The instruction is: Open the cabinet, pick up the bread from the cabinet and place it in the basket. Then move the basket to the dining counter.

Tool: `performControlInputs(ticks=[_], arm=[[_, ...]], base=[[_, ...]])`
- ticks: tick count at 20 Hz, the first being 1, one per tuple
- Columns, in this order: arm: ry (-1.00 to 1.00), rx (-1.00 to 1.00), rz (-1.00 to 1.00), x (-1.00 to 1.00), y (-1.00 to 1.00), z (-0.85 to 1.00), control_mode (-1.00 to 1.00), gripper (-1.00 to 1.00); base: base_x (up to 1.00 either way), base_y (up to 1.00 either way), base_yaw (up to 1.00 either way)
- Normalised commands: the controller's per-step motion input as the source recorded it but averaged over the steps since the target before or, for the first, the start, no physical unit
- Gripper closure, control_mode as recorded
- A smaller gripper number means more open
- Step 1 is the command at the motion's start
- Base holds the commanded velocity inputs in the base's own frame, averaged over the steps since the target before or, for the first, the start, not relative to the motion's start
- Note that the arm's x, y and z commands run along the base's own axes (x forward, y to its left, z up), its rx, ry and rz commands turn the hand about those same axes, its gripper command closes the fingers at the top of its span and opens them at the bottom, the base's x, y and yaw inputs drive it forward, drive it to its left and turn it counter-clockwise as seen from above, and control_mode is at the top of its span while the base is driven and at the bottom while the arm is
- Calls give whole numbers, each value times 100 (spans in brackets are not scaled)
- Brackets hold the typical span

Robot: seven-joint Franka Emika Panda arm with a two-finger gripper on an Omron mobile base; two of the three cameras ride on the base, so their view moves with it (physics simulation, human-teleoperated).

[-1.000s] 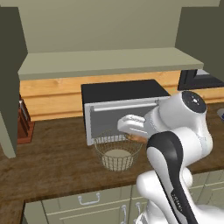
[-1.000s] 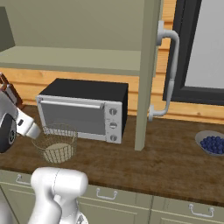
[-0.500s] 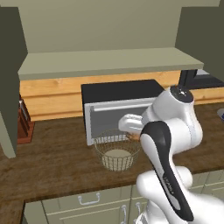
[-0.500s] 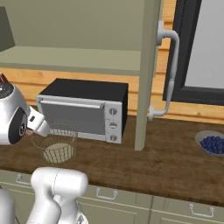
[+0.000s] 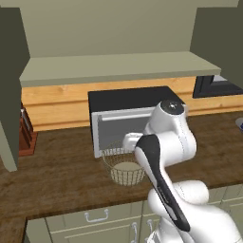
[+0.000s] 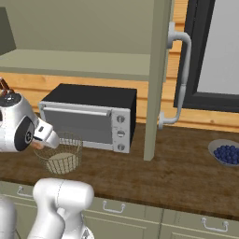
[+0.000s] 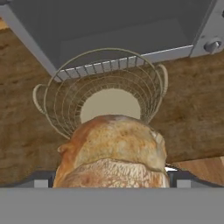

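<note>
My gripper (image 7: 111,179) is shut on the bread (image 7: 114,153), a golden-brown bun that spans the gap between the two fingertips. It hangs just above the basket (image 7: 65,105), a round cream wire-mesh bowl with a pale base, standing on the dark wood worktop in front of the toaster oven. From the base the basket (image 5: 114,159) (image 6: 70,144) sits under the hand (image 5: 129,141) (image 6: 39,140), where a sliver of bread (image 6: 36,145) peeks out. The cabinet (image 5: 118,66) stands open with its doors swung wide and its shelf bare. The dining counter is out of view.
A black and silver toaster oven (image 5: 128,114) (image 6: 88,116) stands right behind the basket. A knife block (image 5: 26,133) is at the far left, a bowl of blueberries (image 6: 228,153) at the far right. The open cabinet door (image 6: 158,70) hangs edge-on right of the oven.
The arm's upper joints have swung round to the left. The hand with the bread has shifted a little left and down over the basket. The basket has stayed put.
</note>
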Motion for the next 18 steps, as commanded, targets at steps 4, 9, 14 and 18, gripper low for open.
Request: performControlInputs(ticks=[4,9,14,18], arm=[[10,-1,0,72,2,-18,-100,100],[9,0,1,60,19,-38,-100,100],[9,0,2,56,33,-55,-100,100],[3,0,2,48,11,-39,-100,100]], base=[[0,0,0],[0,0,0],[0,0,0],[0,0,0]])
